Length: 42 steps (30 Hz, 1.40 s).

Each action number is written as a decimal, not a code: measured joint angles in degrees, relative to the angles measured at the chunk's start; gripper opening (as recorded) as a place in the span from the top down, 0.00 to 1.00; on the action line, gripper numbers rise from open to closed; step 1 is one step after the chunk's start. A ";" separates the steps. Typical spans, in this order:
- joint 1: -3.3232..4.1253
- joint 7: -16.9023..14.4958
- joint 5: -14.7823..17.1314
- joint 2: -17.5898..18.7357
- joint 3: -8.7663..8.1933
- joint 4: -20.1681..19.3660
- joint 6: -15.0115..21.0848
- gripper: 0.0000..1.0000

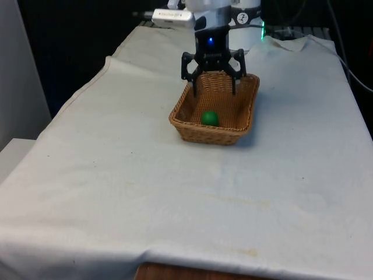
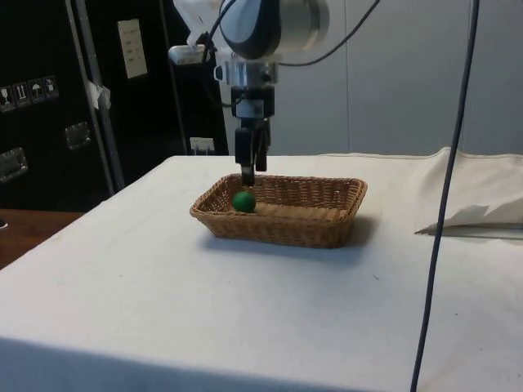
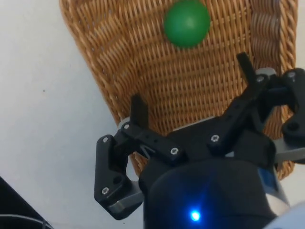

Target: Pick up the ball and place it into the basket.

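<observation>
even, diffuse light falls on the white cloth (image 1: 116, 192) in the front view, with a soft shadow hugging the lower edge of the basket (image 1: 192, 133). the upper left of that frame stays dark. in the side view the cloth reads bright, and a faint shadow lies beside the basket (image 2: 327, 233) toward the right of the frame. in the wrist view the cloth looks washed out and the ball (image 3: 186, 23) is evenly lit.

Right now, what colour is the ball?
Green; the ball shows best in the wrist view, inside the basket.
</observation>
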 measured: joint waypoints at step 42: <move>0.00 12.09 -20.23 -15.47 -1.32 -7.51 -1.15 0.00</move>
